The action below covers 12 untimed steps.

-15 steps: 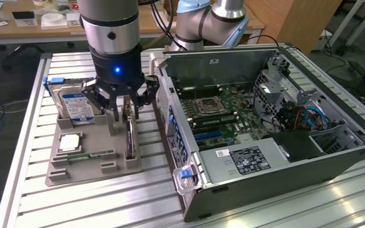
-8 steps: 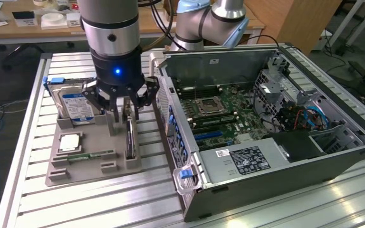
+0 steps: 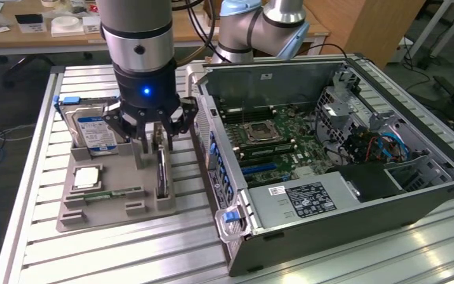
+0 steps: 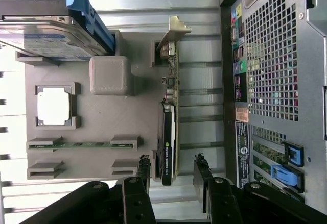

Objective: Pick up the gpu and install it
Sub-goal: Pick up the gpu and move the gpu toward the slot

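The gpu [image 3: 162,173] stands on its long edge in a slot of the grey holder tray [image 3: 109,214], beside the open computer case [image 3: 321,148]. From the wrist, the gpu [image 4: 168,127] shows as a thin green board with a black face and a silver end bracket [image 4: 173,30]. My gripper [image 3: 158,135] hangs straight over the card's far end and is open. Its two black fingers [image 4: 144,175] stand one on each side of the card's edge, with a gap to the card on both sides. Nothing is held.
On the same tray [image 4: 102,157] a silver hard drive [image 3: 93,127] with a blue label stands upright, with a CPU [image 3: 87,176] lying flat and a RAM stick [image 3: 109,193] standing on its long edge. The case's perforated rear wall [image 4: 265,55] rises close beside the card. A second arm [image 3: 259,29] stands behind.
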{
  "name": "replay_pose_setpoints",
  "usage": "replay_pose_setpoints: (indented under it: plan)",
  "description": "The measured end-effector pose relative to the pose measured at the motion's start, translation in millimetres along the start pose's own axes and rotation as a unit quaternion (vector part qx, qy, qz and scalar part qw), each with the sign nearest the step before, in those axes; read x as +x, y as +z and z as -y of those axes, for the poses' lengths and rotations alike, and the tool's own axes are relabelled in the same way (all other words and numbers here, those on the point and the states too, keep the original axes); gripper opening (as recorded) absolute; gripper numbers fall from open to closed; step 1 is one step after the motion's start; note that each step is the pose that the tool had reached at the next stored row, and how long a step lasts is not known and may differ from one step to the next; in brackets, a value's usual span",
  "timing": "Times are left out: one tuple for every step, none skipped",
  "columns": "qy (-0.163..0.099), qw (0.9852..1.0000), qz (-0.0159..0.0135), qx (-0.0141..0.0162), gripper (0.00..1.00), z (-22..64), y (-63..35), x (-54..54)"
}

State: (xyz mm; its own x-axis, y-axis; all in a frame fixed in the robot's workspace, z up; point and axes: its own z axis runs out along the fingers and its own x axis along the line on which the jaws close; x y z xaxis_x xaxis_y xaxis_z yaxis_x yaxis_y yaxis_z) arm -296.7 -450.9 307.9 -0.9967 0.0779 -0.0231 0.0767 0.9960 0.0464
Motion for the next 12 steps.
replay_pose_setpoints:
  plan:
    - [0.000, 1.0000, 0.0000, 0.0000, 0.47, 0.0, 0.1, 0.0]
    - [0.000, 1.0000, 0.0000, 0.0000, 0.47, 0.0, 0.3, 0.0]
    - [0.000, 1.0000, 0.0001, -0.0001, 0.47, 0.0, 0.8, 0.0]
    - [0.000, 1.0000, 0.0002, -0.0002, 0.47, 0.1, 1.5, 0.0]
    - [0.000, 1.0000, 0.0001, 0.0000, 0.47, 0.1, 2.1, 0.1]
    - [0.000, 1.0000, 0.0000, 0.0000, 0.47, 0.1, 2.9, 0.1]
    - [0.000, 1.0000, 0.0001, 0.0000, 0.47, 0.2, 3.7, 0.1]
    - [0.000, 1.0000, 0.0001, -0.0001, 0.47, 0.2, 4.2, 0.1]
    - [0.000, 1.0000, 0.0000, 0.0000, 0.47, 0.2, 4.6, 0.1]
    - [0.000, 1.0000, 0.0000, 0.0000, 0.47, 0.2, 5.0, 0.1]
    - [0.000, 1.0000, 0.0000, 0.0000, 0.47, 0.3, 5.3, 0.1]
    - [0.000, 1.0000, 0.0000, 0.0000, 0.47, 0.3, 5.6, 0.1]
